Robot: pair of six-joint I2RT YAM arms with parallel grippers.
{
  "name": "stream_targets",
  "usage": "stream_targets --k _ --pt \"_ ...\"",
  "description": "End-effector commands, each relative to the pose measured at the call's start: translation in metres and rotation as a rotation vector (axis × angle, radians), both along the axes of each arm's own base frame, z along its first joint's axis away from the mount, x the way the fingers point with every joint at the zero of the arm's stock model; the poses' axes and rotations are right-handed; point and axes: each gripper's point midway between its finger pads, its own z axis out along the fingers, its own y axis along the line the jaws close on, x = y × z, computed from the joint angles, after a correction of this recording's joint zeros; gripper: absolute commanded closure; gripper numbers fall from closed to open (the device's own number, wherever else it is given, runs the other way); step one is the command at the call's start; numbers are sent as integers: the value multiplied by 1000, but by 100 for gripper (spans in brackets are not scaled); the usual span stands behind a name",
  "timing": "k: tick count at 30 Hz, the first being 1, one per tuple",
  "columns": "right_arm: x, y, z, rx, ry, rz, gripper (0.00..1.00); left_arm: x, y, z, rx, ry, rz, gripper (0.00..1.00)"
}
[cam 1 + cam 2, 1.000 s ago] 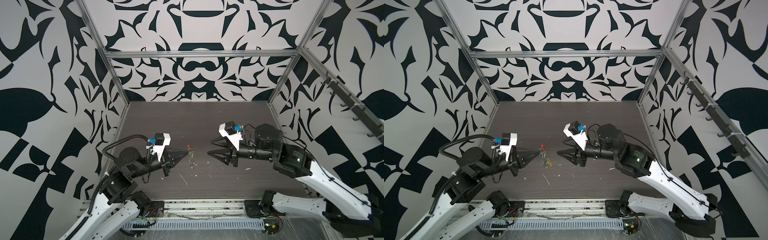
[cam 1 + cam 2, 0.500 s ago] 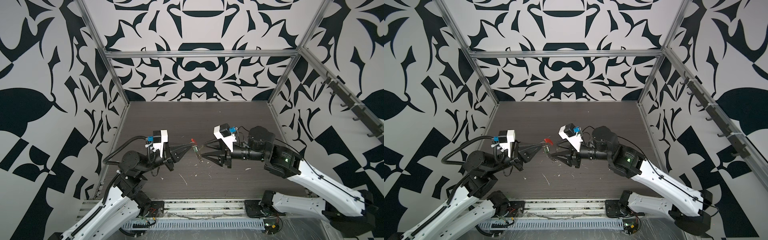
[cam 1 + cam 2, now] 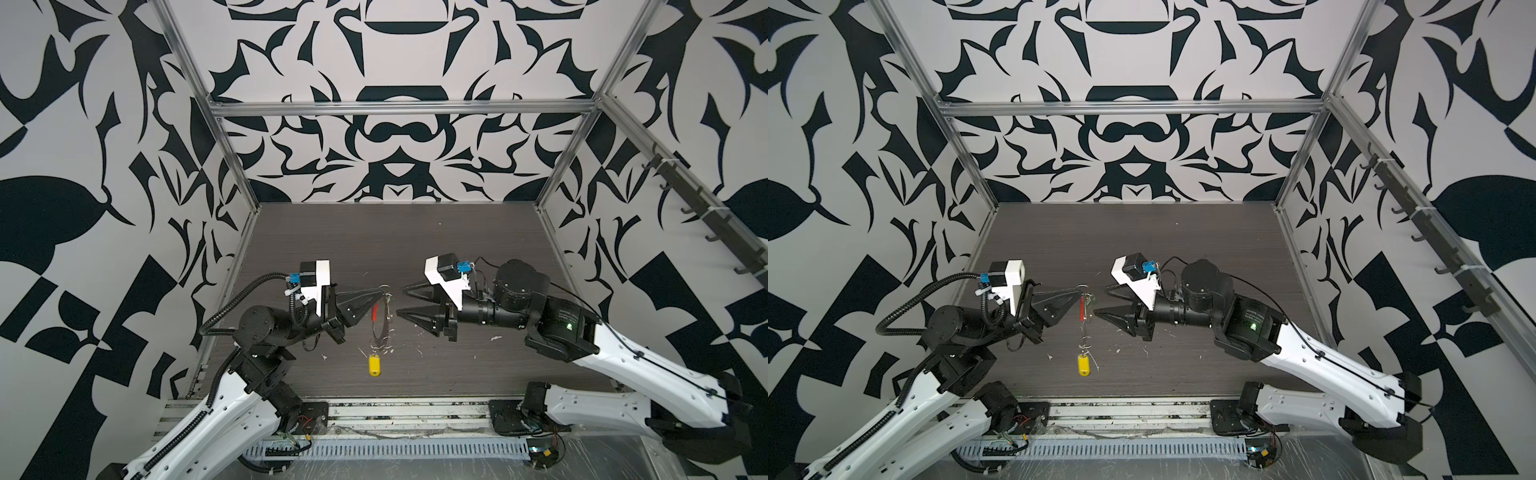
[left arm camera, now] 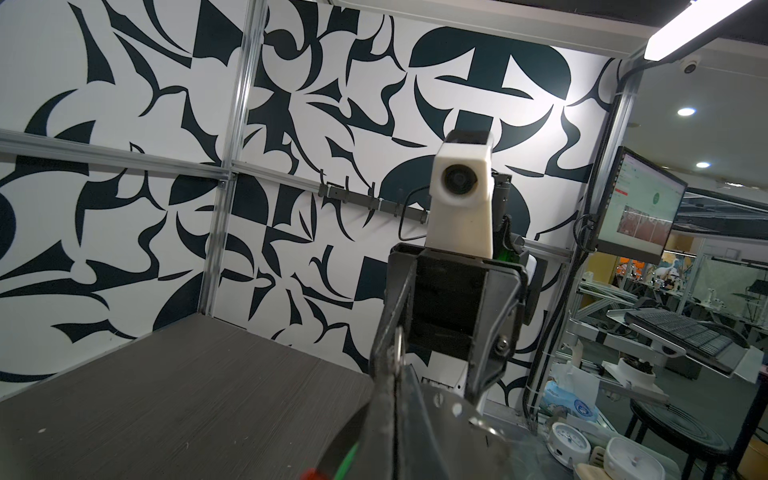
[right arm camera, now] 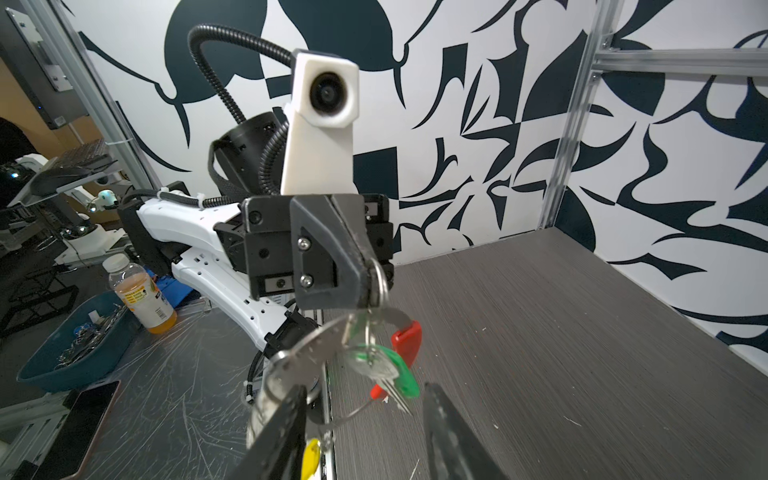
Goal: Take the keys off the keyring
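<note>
The keyring (image 5: 307,349) is dangling over the table (image 3: 457,249), but the top right view is only catching it edge-on as a thin line. The green tag (image 5: 401,376) is barely registering there, though the right wrist view is showing it beside the red strip (image 5: 409,337). The yellow tag (image 3: 375,365) is hanging lowest, and I can't tell if it's touching the table. The left gripper (image 3: 380,291) is clamping tight on a small wire loop (image 5: 380,276) topping the bunch. The right gripper (image 3: 401,300) is sitting just beside the keyring, jaws partly spread, gripping nothing. A juice bottle (image 5: 141,299) is standing off-table, label too blurry to read.
</note>
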Motion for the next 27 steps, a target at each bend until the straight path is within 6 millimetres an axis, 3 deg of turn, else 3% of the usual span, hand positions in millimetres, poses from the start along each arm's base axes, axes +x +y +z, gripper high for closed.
stream_targets --k 1,22,27 --pt "1 2 24 66 -67 -16 53 -5 3 8 -32 -26 -16 100" --pt "12 8 24 44 -92 -71 100 -7 2 8 -37 -18 -29 100" --pt "8 14 22 30 -93 -41 100 -5 2 10 -47 -14 -18 100"
